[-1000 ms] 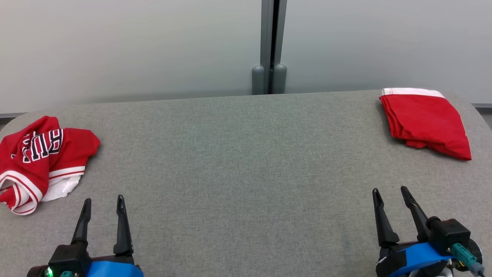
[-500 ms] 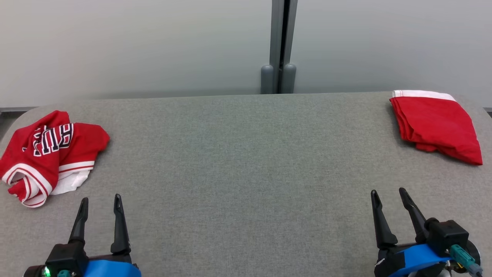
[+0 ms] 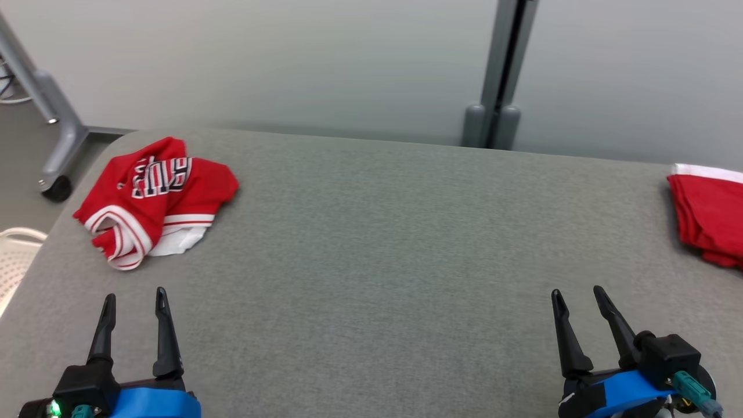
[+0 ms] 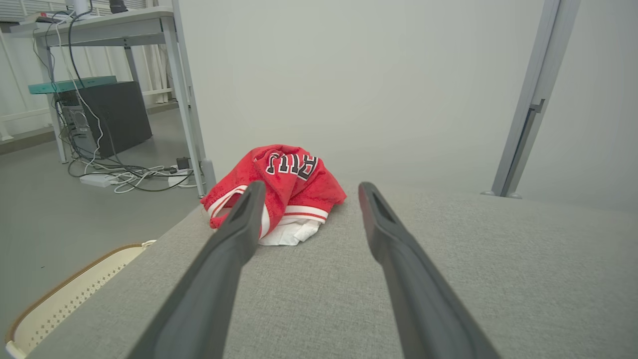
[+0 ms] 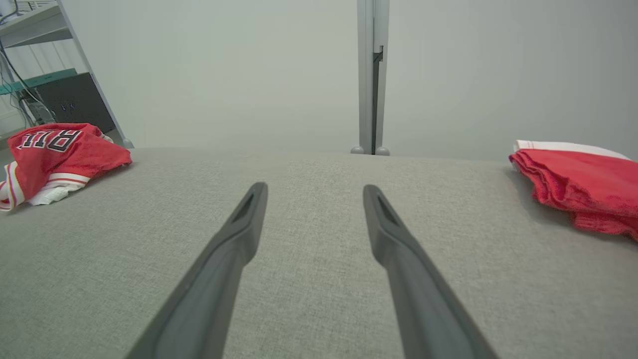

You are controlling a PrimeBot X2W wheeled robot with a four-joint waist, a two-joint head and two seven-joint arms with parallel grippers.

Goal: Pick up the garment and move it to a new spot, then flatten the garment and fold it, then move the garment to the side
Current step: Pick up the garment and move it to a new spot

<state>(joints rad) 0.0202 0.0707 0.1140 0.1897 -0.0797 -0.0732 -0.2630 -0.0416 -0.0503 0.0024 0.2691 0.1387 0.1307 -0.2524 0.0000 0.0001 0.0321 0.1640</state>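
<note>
Near the front edge of the grey table (image 3: 371, 261), both arms were held low, their fingers pointing away from the robot toward the far wall. The left gripper (image 3: 134, 294) sat at the lower left of the head view, its two dark fingers spread apart with bare tabletop between them, holding nothing. The right gripper (image 3: 577, 291) sat at the lower right, leaning slightly leftward, its fingers likewise spread and empty. Neither one rested on the table; both hung above it. The crumpled jersey (image 3: 157, 200), red with white trim and dark lettering, lay bunched in a heap by the table's far left corner, ahead of the left gripper and apart from it; in the left wrist view one fingertip overlapped its near edge. A folded red garment (image 3: 705, 223) with a white band along its far side lay at the table's right edge, well apart from the jersey. A pale basket (image 3: 14, 255) stood on the floor beside the table's left side, and a grey post (image 3: 499, 69) rose against the wall behind.
</note>
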